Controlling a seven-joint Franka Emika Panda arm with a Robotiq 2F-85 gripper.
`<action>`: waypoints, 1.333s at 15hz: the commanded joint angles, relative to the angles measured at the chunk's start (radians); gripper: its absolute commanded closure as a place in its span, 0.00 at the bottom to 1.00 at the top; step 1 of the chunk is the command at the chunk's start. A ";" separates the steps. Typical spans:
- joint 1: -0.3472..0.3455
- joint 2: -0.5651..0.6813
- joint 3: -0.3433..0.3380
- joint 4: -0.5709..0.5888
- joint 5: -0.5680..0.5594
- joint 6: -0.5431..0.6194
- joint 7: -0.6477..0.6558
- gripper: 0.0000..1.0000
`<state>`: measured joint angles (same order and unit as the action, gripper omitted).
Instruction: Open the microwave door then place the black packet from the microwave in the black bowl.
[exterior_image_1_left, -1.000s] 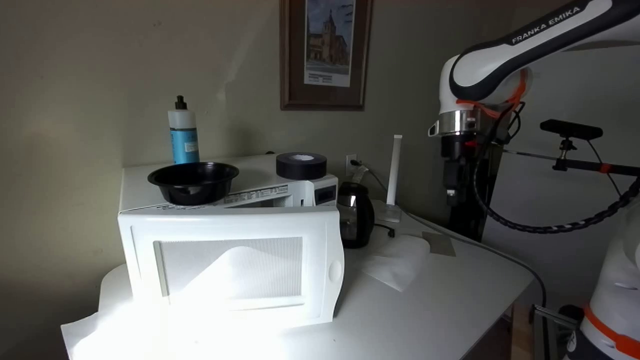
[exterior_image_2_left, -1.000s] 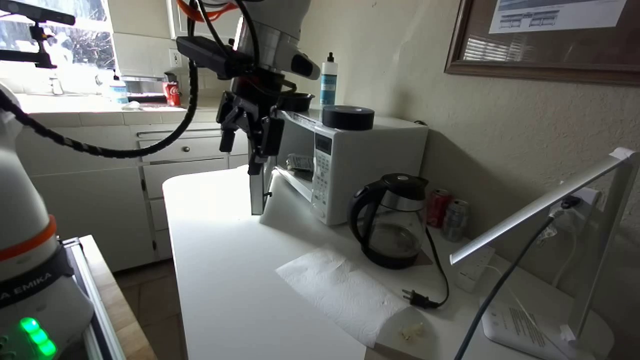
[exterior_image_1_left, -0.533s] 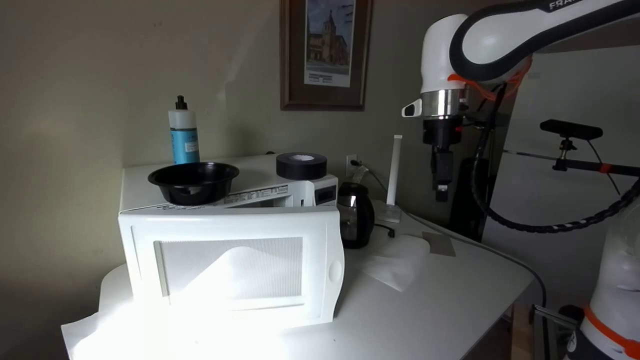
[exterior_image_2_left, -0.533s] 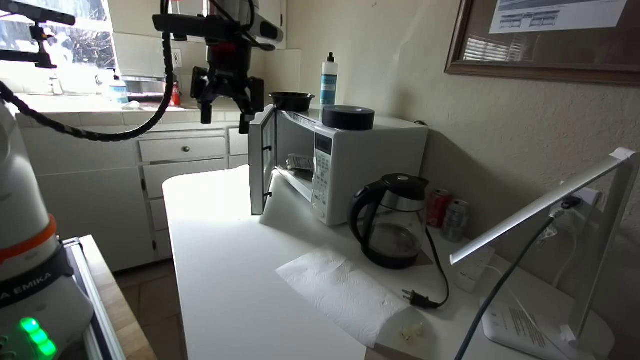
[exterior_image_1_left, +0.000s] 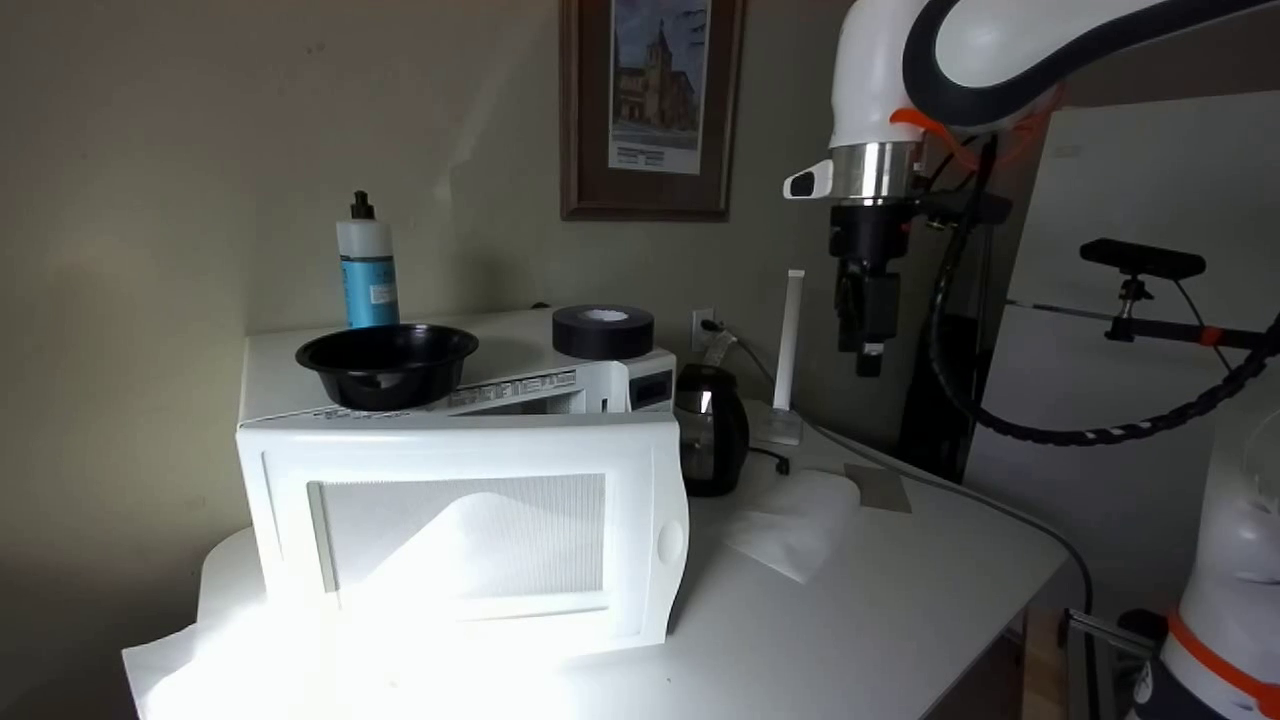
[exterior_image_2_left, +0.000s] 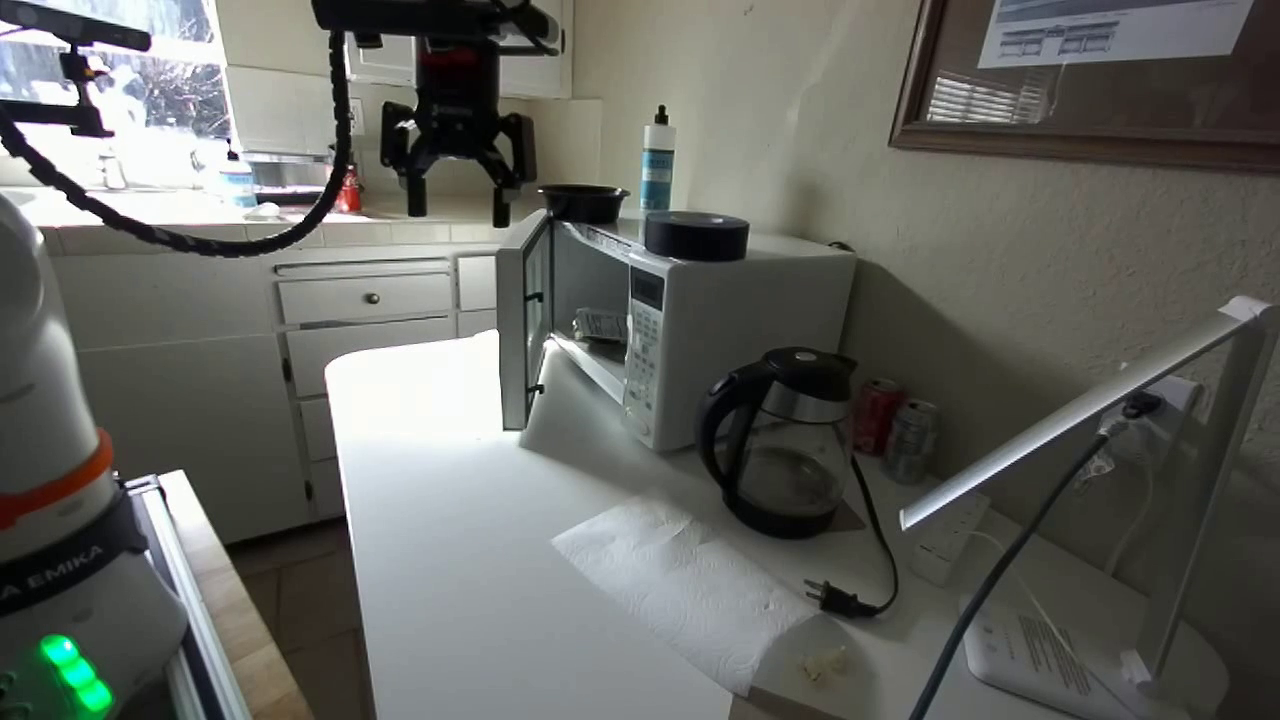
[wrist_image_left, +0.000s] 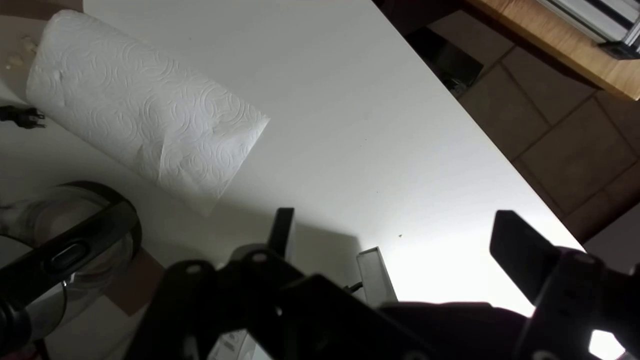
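We list, in an exterior view: packet (exterior_image_2_left: 600, 324), inside the microwave (exterior_image_2_left: 755, 330); door (exterior_image_2_left: 515, 330), swung out, presumably for access; gripper (exterior_image_2_left: 458, 214), spread, empty, clear of the microwave. In an exterior view: black bowl (exterior_image_1_left: 387, 370), atop the microwave, likely awaiting the packet. In the wrist view: fingers (wrist_image_left: 521, 250), nothing between, seemingly grasp-ready.
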<state>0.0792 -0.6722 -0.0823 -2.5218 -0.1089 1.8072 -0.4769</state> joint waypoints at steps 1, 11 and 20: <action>0.023 -0.007 -0.017 -0.023 -0.008 0.093 -0.031 0.00; 0.279 0.207 -0.094 -0.016 0.267 0.626 -0.409 0.00; 0.253 0.365 -0.067 0.051 0.509 0.622 -0.666 0.00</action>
<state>0.3880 -0.3371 -0.1958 -2.4991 0.3867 2.4230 -1.1245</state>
